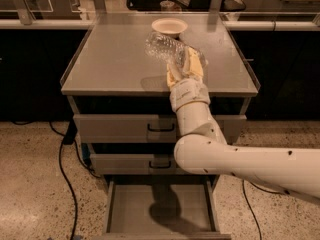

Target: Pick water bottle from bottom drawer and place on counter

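While the arm point(240, 161) reaches up from the lower right of the view across the cabinet front, the gripper point(184, 63) stands over the right front part of the counter point(115, 59), wrist down and fingers pointing up and away.

Jaws: pinching the water bottle point(164, 46), one pale finger on either side of the end nearest the arm.

Water bottle: clear and crinkled, held on a slant, its free end reaching up and to the left toward the back of the counter. It sits over the counter, between the front edge and the bowl point(169, 27). A soft shadow lies on the counter just left of the gripper, below the bottle. Contact between bottle and counter surface cannot be confirmed.

Bowl: white, upright, at the back centre of the counter, near the bottle's free end but apart from it.

Bottom drawer point(130, 209): pulled out toward the viewer, its grey floor in view with the arm's shadow across it.

Top drawer point(115, 128) and middle drawer point(120, 163): both pushed in, each with a dark handle at centre; the arm covers their right portions.

Floor point(30, 184): speckled, with a black cable point(65, 159) trailing down the left side of the cabinet.
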Tool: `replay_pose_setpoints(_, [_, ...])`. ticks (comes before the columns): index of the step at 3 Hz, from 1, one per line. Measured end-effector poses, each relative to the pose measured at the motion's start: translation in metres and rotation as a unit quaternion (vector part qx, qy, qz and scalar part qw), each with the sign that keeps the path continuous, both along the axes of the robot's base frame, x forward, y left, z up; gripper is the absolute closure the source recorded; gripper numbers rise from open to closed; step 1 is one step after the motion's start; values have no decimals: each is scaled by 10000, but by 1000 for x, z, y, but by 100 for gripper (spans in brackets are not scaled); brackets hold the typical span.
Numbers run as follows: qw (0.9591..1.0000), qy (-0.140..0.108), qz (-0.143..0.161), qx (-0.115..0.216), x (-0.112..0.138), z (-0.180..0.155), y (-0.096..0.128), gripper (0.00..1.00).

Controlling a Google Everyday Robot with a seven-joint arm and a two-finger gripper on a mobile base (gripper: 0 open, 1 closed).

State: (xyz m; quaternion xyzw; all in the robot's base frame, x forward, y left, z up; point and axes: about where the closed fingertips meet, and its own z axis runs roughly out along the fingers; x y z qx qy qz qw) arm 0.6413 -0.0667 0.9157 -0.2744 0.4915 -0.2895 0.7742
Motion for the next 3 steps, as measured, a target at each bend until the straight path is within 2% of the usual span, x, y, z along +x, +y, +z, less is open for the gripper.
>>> replay_pose_setpoints(1, [9993, 361, 121, 41, 16, -27, 5, 100])
replay_pose_setpoints(2, [9973, 702, 174, 134, 23, -58, 2, 100])
replay_pose_setpoints(3, [9959, 866, 180, 185, 21, -73, -1, 100])
